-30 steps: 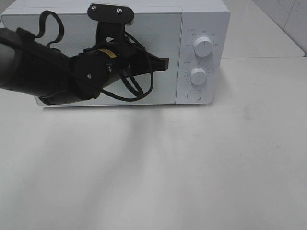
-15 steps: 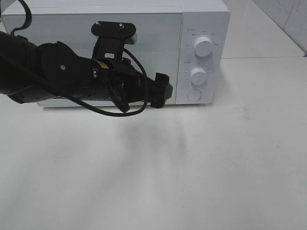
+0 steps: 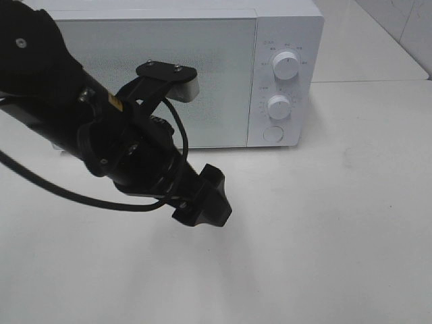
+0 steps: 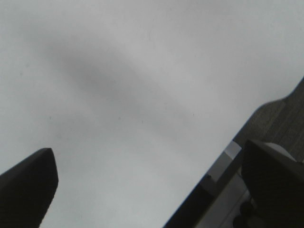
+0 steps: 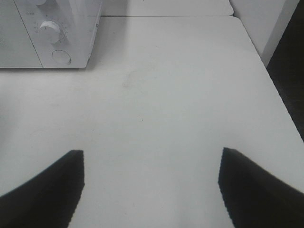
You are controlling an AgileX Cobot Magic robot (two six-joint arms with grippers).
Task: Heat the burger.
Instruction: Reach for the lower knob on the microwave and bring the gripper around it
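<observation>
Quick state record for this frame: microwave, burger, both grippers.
microwave: white, at the back of the table, door shut
controls: upper dial, lower dial, round button on the right panel
burger: not visible in any view
left gripper: open, holding nothing, above the table in front of the door
right gripper: open, holding nothing, over the table to the right of the microwave; out of the high view
</observation>
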